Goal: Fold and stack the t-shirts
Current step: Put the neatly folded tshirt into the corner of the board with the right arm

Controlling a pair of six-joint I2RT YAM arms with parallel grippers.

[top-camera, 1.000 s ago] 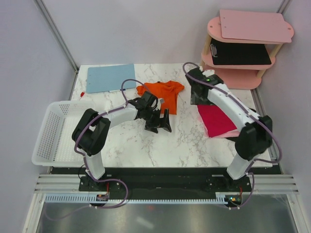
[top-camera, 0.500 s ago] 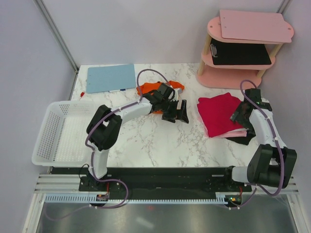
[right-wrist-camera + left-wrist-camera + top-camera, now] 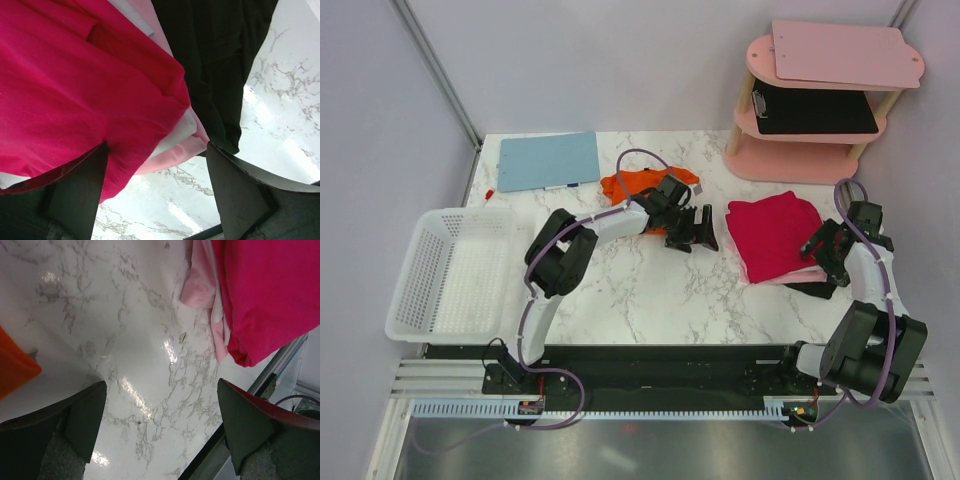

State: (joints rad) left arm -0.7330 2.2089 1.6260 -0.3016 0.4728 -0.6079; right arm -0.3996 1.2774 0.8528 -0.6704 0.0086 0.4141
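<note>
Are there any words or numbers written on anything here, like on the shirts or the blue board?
None: no word, number or logo can be read in any view.
The orange t-shirt, the magenta t-shirt, the light-blue clipboard and the white basket all look plain.
The black board on the pink shelf is too small to tell.

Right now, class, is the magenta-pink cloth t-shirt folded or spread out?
Folded: the magenta-pink cloth t-shirt lies as a compact rectangle, and its layered edges show in the right wrist view.
</note>
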